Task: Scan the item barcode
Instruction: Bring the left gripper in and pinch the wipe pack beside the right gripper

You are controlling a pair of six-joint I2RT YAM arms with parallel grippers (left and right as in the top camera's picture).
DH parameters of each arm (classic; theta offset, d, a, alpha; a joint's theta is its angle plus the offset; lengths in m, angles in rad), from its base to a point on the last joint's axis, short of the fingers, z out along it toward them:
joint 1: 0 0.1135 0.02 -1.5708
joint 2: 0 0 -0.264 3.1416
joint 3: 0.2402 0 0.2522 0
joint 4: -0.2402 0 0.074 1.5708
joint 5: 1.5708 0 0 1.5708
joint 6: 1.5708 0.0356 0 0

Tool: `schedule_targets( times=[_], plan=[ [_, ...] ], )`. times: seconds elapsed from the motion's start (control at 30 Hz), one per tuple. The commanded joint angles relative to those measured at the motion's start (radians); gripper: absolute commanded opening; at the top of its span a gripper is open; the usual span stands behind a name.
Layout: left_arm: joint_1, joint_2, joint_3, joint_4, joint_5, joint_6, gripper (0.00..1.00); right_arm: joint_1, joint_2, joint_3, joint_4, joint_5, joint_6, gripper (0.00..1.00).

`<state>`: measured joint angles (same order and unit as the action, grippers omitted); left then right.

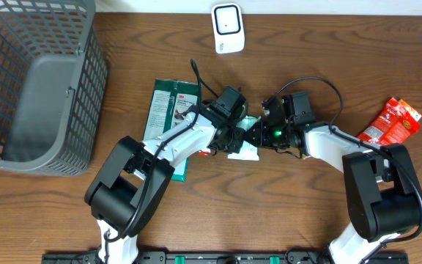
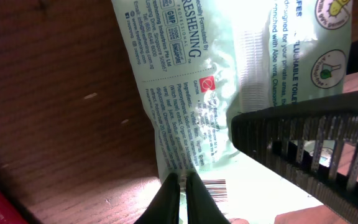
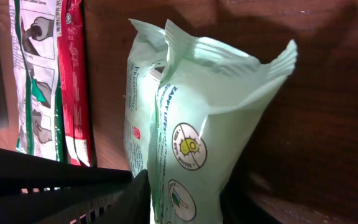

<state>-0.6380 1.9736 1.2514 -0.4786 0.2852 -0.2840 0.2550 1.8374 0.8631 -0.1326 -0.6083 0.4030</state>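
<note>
First, overhead: pale green plastic wipes pack (image 1: 245, 149) lies about mid-table on brown wooden table (image 1: 328, 44). It's mostly hidden under left gripper (image 1: 234, 136) and right gripper (image 1: 264, 133), which meet over it; jaws too small to read here. White boxy barcode scanner (image 1: 226, 28) sits at back edge, well apart. Grey plastic mesh basket (image 1: 86, 81) is at left edge. Dark green flat packet (image 1: 165, 110) lies partly under left arm. Red foil packet (image 1: 391, 122) is near right edge.

Left wrist: left gripper is pinched shut on pack's thin edge, just beside printed barcode (image 2: 215, 186), which is partly hidden by the fingers. Black ribbed finger (image 2: 303, 149) of right gripper crosses pack's right side.

Right wrist: pack stands upright, lower part betw. right gripper's narrow jaws; far finger dim. Barcode shows in left wrist view only.
</note>
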Motion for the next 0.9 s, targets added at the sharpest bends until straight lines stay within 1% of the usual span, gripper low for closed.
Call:
schedule_targets(
  times=[0.0,0.1,0.2,0.27,0.4,0.57,0.73,0.87],
  plan=[
    [0.003,0.034,-0.006,-0.009,-0.036,0.002,0.08,0.005,0.0,-0.009,0.005,0.028,-0.001,0.34],
    [0.003,0.034,-0.006,-0.01,-0.036,0.002,0.08,0.005,0.0,-0.009,0.024,0.028,-0.016,0.41],
    [0.003,0.034,-0.006,-0.01,-0.036,0.002,0.08,0.005,0.0,-0.009,0.054,0.028,-0.018,0.43],
    [0.003,0.034,-0.006,-0.01,-0.036,0.002,0.08,0.005,0.0,-0.009,0.064,0.028,-0.019,0.4],
    [0.003,0.034,-0.006,-0.01,-0.036,0.002,0.08,0.005,0.0,-0.009,0.072,0.036,-0.019,0.3],
    [0.003,0.034,-0.006,-0.01,-0.036,0.002,0.08,0.005,0.0,-0.009,0.072,0.035,-0.019,0.21],
    [0.004,0.021,-0.006,-0.009,-0.039,0.002,0.07,0.005,-0.001,-0.009,0.068,0.035,-0.051,0.19],
    [0.005,-0.034,-0.006,-0.01,-0.074,0.002,0.08,0.005,-0.001,-0.008,0.073,-0.007,-0.053,0.17]
  ],
)
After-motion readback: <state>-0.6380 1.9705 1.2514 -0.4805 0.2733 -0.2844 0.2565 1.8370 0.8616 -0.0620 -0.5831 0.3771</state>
